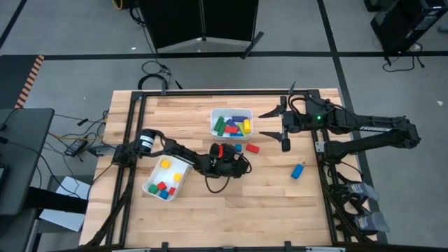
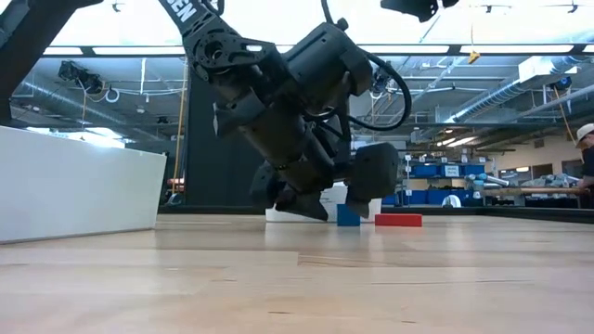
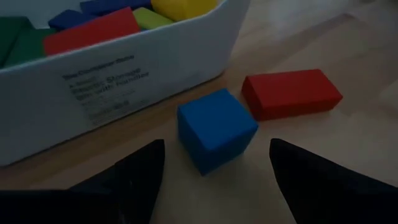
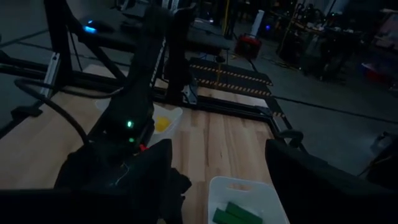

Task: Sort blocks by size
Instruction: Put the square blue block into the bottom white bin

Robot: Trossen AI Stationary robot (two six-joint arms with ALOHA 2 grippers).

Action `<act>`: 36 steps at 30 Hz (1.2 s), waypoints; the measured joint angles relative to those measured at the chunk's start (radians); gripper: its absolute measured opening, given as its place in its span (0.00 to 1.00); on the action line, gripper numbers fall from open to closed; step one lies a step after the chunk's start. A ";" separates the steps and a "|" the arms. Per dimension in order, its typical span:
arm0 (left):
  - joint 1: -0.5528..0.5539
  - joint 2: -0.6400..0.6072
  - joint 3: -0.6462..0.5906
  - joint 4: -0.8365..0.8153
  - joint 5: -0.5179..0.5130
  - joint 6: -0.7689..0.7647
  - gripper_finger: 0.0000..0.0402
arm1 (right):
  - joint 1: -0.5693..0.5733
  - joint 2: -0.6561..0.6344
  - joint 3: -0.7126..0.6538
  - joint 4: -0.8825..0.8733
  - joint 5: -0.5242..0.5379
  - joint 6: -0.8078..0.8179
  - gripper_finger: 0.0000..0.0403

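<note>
A blue cube [image 3: 216,129] rests flat on the wooden table beside a red bar [image 3: 291,93], just in front of a white tray [image 3: 124,68] holding longer blocks [image 1: 232,124]. My left gripper [image 3: 214,168] is open and low over the table [image 1: 235,158], its two fingers standing short of the cube on either side, touching nothing. The cube [image 2: 348,215] and the bar [image 2: 398,220] show past the gripper in the low view. My right gripper [image 1: 281,127] is open and empty, held up to the right of that tray.
A second white tray [image 1: 166,179] with small red, yellow and blue cubes stands at the near left. A lone blue block [image 1: 297,171] lies on the table's right part. Bare wood lies along the near edge [image 1: 238,210].
</note>
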 joint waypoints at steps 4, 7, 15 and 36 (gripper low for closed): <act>0.008 0.024 0.001 0.036 0.004 0.002 0.74 | 0.000 0.000 0.000 0.020 0.000 0.000 0.67; 0.008 0.036 0.002 0.049 -0.005 0.004 0.74 | 0.000 0.000 0.000 0.026 0.000 0.000 0.67; 0.015 0.053 0.002 0.094 -0.033 0.011 0.74 | 0.001 0.004 0.000 0.031 0.008 0.004 0.67; 0.022 0.056 0.001 0.049 -0.065 0.011 0.34 | 0.003 0.005 0.000 0.030 0.018 0.019 0.66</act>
